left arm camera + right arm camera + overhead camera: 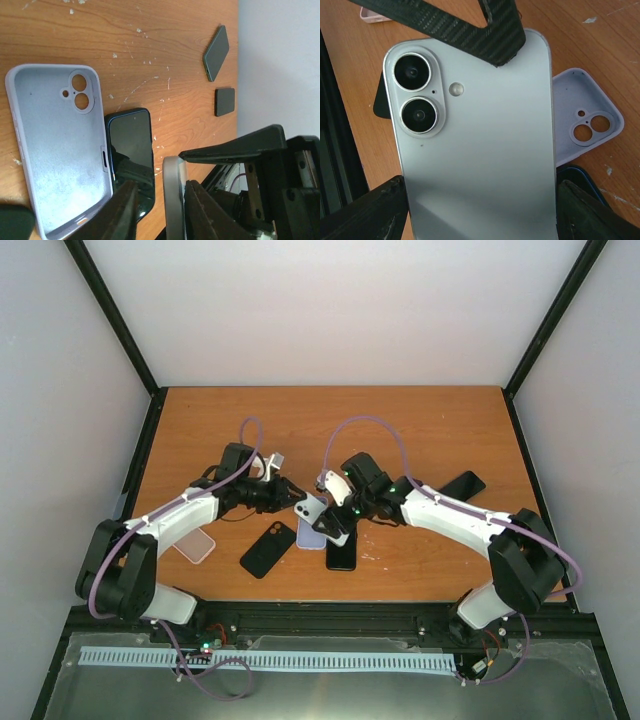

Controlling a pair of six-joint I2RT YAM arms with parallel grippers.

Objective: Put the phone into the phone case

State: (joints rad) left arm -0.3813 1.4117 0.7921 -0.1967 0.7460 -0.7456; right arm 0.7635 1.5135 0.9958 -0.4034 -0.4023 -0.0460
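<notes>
Wooden bench (400, 420), surface flecked with pale scuffs, sat inside plain white walls (330, 310) joined by black corner struts (112, 315). Lighting was even and diffuse.

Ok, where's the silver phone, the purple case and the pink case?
silver phone (480, 160): right wrist view, its back.
purple case (55, 150): left wrist view, inside floor.
pink case (195, 545): top external view, its middle.

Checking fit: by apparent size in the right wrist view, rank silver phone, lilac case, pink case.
1. Silver phone, nearest the camera, so unsure.
2. Lilac case, partly hidden.
3. Pink case, only a corner shows.
</notes>
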